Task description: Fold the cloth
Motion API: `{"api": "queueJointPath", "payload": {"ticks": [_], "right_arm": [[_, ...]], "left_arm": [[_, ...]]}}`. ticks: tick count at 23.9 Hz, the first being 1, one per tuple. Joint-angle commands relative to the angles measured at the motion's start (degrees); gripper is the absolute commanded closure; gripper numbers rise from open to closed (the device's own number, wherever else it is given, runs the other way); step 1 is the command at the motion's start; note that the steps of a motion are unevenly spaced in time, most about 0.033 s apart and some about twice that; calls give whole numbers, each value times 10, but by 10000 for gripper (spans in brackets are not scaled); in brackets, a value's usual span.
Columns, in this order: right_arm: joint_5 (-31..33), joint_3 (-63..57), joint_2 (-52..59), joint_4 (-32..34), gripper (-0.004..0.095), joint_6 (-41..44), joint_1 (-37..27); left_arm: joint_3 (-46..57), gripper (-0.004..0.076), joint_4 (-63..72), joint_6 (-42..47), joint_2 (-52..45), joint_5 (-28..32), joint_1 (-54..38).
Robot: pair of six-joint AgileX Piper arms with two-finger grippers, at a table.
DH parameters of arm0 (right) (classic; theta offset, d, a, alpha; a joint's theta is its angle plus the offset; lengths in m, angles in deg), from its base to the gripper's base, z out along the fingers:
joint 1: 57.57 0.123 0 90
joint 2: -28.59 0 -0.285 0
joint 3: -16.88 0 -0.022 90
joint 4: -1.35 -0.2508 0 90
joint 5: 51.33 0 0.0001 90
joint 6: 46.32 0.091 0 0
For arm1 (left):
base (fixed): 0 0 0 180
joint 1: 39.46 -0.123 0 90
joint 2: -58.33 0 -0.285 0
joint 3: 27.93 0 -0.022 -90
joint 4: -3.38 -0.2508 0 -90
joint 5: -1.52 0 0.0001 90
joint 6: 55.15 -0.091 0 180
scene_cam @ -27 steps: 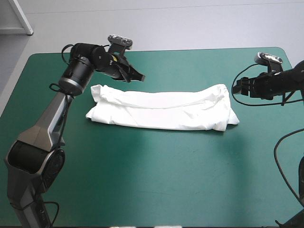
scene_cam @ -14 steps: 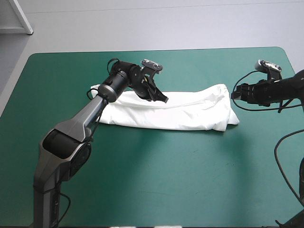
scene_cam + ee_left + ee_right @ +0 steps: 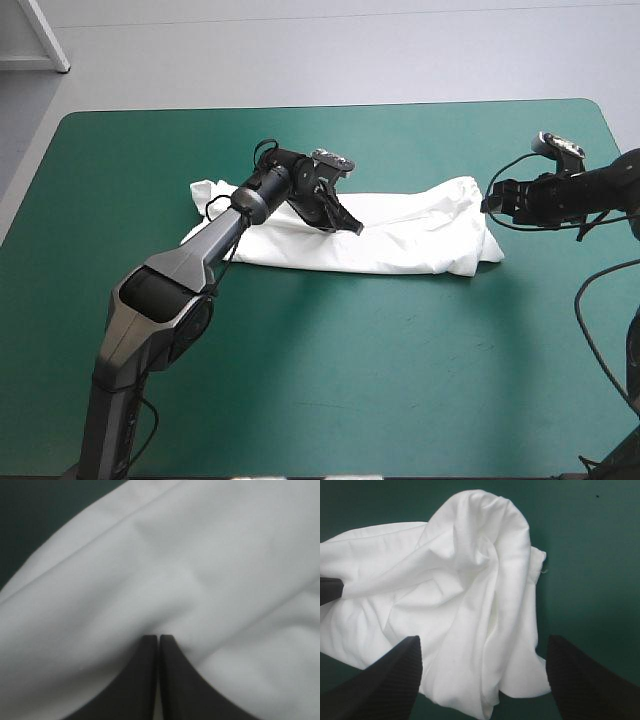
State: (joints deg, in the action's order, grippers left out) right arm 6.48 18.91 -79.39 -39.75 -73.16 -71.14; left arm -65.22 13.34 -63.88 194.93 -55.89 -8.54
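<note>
1 white short-sleeved T-shirt lies as a long folded band on the teal-green table cover. The black-fingered left gripper, fingers closed together, touches its middle. The right gripper hovers spread apart at its right end.

T-shirt partly hidden under left hand, high view; its edges cut off, left wrist view.
</note>
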Motion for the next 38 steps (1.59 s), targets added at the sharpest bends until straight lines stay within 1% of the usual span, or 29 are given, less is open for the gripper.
{"api": "queueJointPath", "payload": {"ticks": [1,3,6,10,13,14,15,17,20,21,26,30,33,34,38], "right_arm": [[4,12,0,-38,260,-3,-4],[16,12,-31,-43,260,-3,0],[16,12,-51,-43,260,-4,14],[0,12,-74,-41,260,-6,46],[-26,12,-90,-37,260,4,87],[-34,12,-94,-32,277,10,100],[-40,12,-95,-32,312,13,111],[-52,12,-96,-29,484,14,130],[-68,12,-96,-31,856,13,149],[-69,12,-96,-31,912,11,150],[-72,21,-80,-19,921,13,150],[-63,57,-57,-5,921,36,150],[-29,117,-38,-12,921,57,150],[-7,157,-33,-15,921,77,151],[29,229,-32,-27,921,98,165]], "left_arm": [[-12,705,8,5,-18,8,3],[-11,705,8,5,-15,15,3],[-11,705,9,5,-15,21,3],[-11,705,11,5,-15,22,3],[-11,704,11,5,-15,19,3],[-11,705,11,5,-15,19,3],[-11,705,11,5,-15,19,3],[-11,705,11,5,-15,19,3],[-11,705,10,4,-15,19,3],[-11,704,10,4,-15,20,3],[-11,705,6,4,-15,24,3],[-11,705,6,4,-15,27,3],[-11,705,6,4,-15,30,3],[-11,705,6,4,-15,33,3],[-11,705,6,4,-15,32,3]]}}
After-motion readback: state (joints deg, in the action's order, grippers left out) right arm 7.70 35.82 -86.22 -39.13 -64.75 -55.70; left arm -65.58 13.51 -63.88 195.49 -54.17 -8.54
